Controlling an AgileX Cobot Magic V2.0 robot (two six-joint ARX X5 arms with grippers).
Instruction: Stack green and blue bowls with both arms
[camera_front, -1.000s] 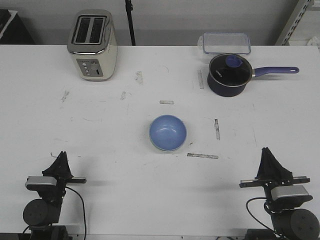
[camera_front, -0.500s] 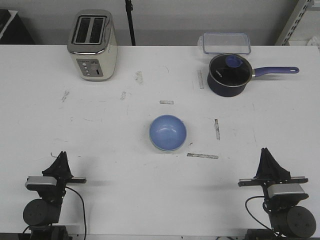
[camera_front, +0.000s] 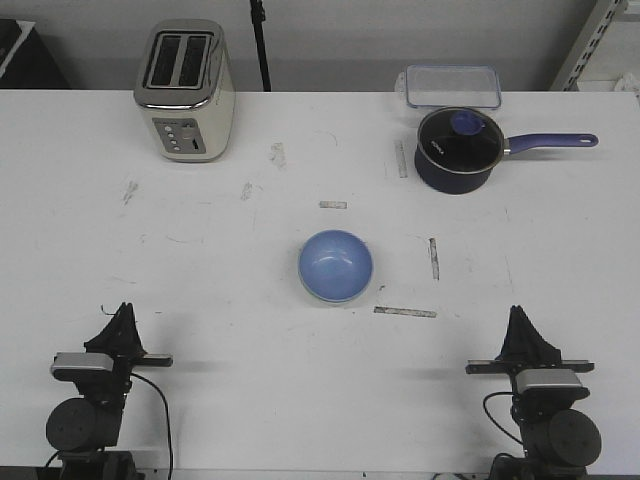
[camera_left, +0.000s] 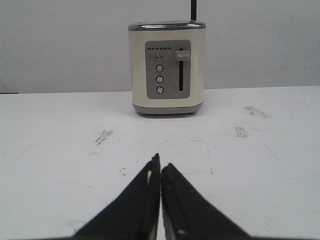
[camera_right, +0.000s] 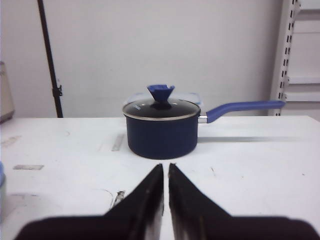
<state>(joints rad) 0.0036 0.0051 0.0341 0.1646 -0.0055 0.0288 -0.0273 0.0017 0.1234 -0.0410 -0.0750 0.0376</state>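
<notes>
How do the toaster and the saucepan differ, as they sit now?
The toaster is cream with a silver top and boxy; the saucepan is dark navy and round. The toaster stands at the far left of the table, the saucepan at the far right. The toaster shows two open slots; the saucepan is covered by a glass lid and has a long purple handle pointing right. Both stand upright, apart from either tool.

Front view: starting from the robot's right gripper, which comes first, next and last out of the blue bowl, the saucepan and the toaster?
From the right gripper:
1. Blue bowl, mid-table, toward the robot's left.
2. Saucepan, straight ahead near the far edge.
3. Toaster, far corner on the robot's left.
</notes>
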